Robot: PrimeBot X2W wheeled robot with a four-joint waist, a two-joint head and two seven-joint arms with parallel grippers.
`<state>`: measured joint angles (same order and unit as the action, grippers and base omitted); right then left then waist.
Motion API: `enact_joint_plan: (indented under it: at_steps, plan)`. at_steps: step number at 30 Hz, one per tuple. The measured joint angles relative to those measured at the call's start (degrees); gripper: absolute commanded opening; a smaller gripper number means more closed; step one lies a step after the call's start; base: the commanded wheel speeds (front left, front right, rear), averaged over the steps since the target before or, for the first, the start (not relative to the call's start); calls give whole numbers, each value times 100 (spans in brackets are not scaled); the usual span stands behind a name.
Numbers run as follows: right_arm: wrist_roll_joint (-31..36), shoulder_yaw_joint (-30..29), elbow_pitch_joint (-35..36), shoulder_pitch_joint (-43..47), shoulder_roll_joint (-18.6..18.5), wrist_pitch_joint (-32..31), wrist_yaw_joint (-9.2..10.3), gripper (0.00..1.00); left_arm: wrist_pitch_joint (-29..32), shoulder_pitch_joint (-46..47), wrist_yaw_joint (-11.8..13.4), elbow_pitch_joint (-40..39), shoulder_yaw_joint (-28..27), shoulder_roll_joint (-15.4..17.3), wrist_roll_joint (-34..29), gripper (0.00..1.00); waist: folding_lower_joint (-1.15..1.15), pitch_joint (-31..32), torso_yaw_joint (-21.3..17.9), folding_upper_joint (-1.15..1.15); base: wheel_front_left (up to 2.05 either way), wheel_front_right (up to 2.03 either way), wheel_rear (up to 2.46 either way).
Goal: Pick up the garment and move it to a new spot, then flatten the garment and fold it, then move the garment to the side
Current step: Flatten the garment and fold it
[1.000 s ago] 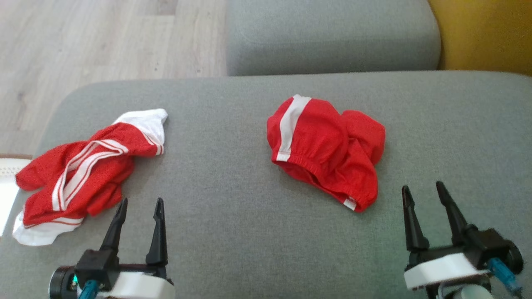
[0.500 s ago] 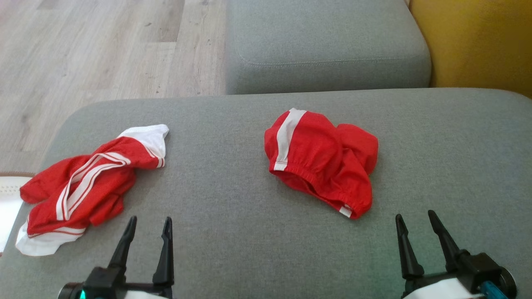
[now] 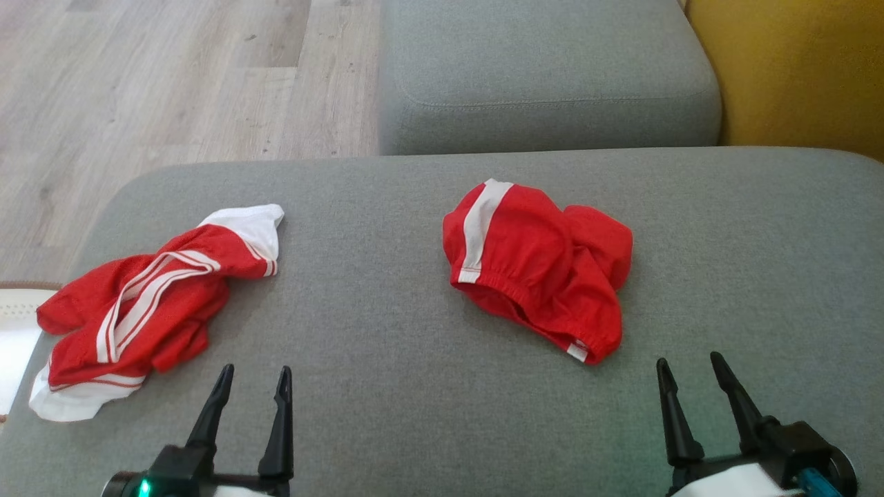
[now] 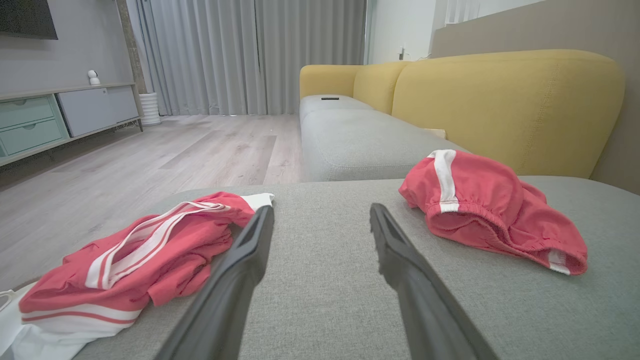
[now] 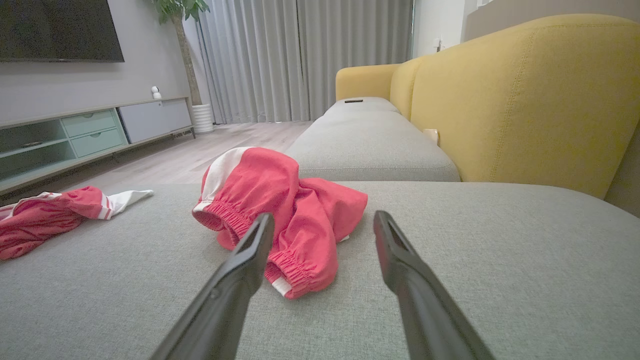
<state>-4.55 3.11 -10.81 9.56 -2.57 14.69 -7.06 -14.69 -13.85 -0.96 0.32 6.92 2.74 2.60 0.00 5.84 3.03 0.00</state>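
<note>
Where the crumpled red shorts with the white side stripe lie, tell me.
In the head view, the crumpled red shorts lie right of centre on the grey sofa cushion, ahead of the right gripper, apart from the red-and-white top at left.

Left gripper (image 3: 256, 371) & right gripper (image 3: 689, 359) were cut off at the btm edge, head view. White thing (image 3: 15, 338) at left edge was cropped too, couldn't ID it. Tiny dark item (image 4: 329, 98) on far cushion (image 4: 350, 112) was too small to tell.
</note>
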Motion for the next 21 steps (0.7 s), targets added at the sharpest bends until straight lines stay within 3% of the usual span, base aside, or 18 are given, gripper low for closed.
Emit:
enact_joint_plan:
  at_steps: [21]
  plan:
    - [-49, 102, -66, -4, 0, 0, 0, 100, 0, 4, -4, 100, 143, 2, -151, 100, 0, -20, 0, 0, 0, 0, 0]
